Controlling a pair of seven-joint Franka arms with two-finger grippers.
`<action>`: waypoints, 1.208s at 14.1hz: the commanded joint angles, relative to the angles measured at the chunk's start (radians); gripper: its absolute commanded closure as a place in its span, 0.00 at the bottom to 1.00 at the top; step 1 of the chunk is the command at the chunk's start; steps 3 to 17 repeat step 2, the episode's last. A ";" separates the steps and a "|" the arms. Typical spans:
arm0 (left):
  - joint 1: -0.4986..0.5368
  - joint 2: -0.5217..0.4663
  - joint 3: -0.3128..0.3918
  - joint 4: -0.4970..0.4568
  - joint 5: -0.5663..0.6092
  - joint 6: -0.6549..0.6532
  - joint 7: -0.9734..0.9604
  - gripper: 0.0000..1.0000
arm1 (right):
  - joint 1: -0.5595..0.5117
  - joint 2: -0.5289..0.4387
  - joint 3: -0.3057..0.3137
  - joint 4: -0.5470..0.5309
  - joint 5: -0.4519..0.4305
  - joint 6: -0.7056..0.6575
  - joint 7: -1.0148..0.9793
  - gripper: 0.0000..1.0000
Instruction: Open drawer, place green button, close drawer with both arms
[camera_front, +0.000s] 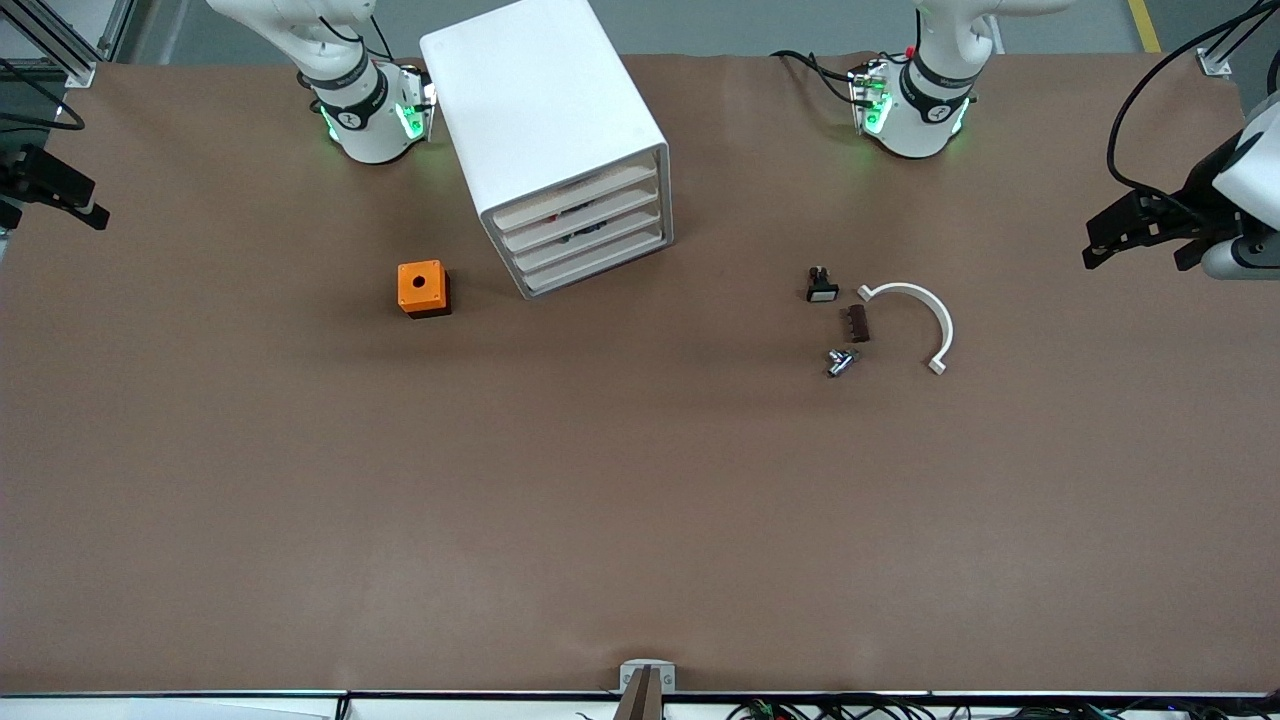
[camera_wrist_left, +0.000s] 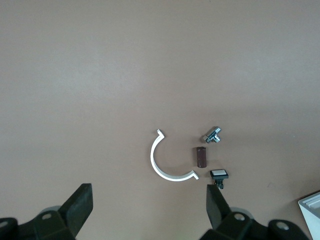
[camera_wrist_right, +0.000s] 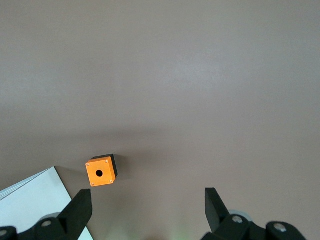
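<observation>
The white cabinet (camera_front: 545, 110) stands between the two arm bases, with all four drawers shut. The drawer (camera_front: 592, 245) is third down. No green-capped button shows in any view. My left gripper (camera_front: 1135, 250) hangs open and empty over the left arm's end of the table; in the left wrist view (camera_wrist_left: 149, 207) its fingers (camera_wrist_left: 80, 205) stand wide apart above bare table. My right gripper (camera_front: 55, 205) hangs open and empty over the right arm's end of the table; it also shows wide open in the right wrist view (camera_wrist_right: 147, 210).
An orange cube (camera_front: 422, 288) with a round hole sits beside the cabinet, toward the right arm's end. Toward the left arm's end lie a black piece with a white face (camera_front: 821, 287), a brown block (camera_front: 857, 323), a silvery fitting (camera_front: 842, 361) and a white arc (camera_front: 915, 320).
</observation>
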 joint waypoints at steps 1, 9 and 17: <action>-0.007 0.006 -0.003 0.031 0.012 -0.023 -0.006 0.00 | -0.005 -0.029 0.002 -0.021 -0.001 0.000 -0.011 0.00; -0.007 0.008 -0.004 0.038 0.012 -0.023 -0.008 0.00 | -0.005 -0.037 0.002 -0.029 -0.001 0.003 -0.011 0.00; -0.007 0.008 -0.004 0.038 0.012 -0.023 -0.008 0.00 | -0.005 -0.037 0.002 -0.029 -0.001 0.003 -0.011 0.00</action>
